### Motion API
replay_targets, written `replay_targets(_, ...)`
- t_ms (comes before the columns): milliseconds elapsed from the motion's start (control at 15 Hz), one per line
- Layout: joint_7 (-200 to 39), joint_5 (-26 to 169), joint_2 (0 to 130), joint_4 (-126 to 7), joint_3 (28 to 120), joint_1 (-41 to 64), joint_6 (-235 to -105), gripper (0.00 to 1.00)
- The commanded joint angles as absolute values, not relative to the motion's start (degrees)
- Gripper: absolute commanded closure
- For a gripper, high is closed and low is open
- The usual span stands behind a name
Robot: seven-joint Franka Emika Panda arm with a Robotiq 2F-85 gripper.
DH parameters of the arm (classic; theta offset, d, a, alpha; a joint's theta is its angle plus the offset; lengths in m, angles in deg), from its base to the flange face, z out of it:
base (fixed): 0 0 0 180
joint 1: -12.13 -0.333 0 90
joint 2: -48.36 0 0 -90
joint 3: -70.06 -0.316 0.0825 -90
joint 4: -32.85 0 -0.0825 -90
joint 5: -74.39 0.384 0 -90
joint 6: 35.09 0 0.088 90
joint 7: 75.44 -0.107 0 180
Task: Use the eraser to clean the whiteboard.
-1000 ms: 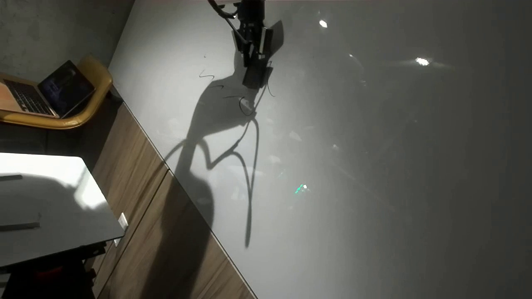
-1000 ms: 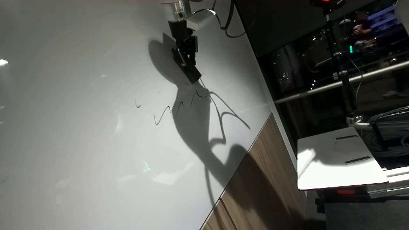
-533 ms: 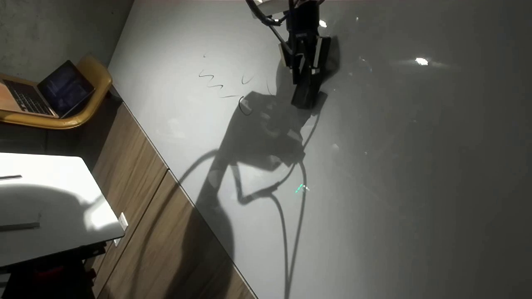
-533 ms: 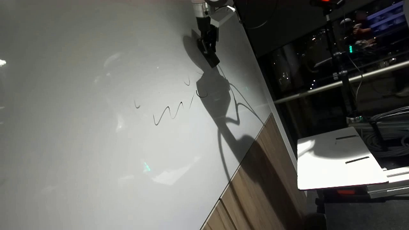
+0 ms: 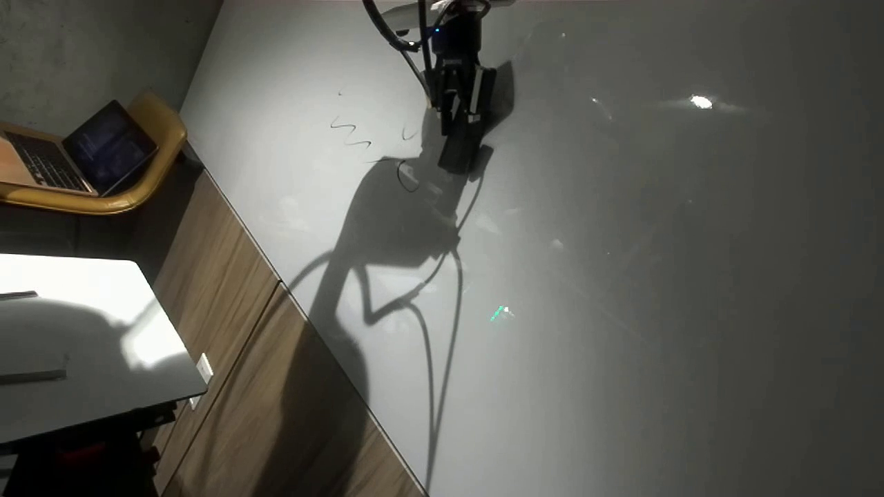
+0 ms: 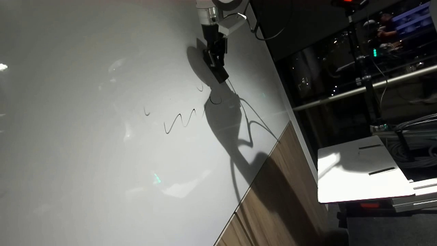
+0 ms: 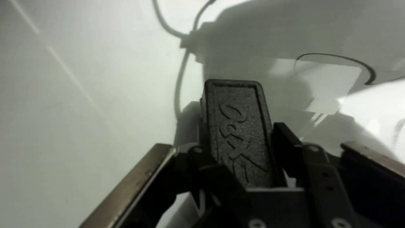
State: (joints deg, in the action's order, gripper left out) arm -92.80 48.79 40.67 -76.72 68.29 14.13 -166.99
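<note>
Eraser point(image 7: 239, 131) is pinched in the gripper point(image 7: 242, 144), near the whiteboard point(image 5: 621, 345); contact can't be told. Grip's sorted, but scribbles point(image 6: 180, 114) are left on the whiteboard; plenty needs to be wiped tbh.

In both exterior views the arm point(image 6: 205, 4) is cut off by the top edge, near its middle. In an exterior view a silvery wrist point(image 6: 207, 15) leads down to the black claw point(image 6: 217, 62) at upper centre, tipped slightly toward the lower right. In the wrist view two fingers point(image 7: 286, 145), below centre, clamp inward from both sides.
</note>
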Motion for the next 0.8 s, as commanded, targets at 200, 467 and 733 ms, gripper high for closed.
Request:
replay_targets(200, -93.71, 48.80, 45.05, -72.66, 65.34, 11.91, -169.63, 0.73)
replay_targets(467, -92.79, 47.74, 47.54, -68.27, 63.91, 10.85, -166.86, 0.73)
replay_targets(733, -92.65, 46.79, 50.78, -63.77, 62.36, 8.81, -162.91, 0.73)
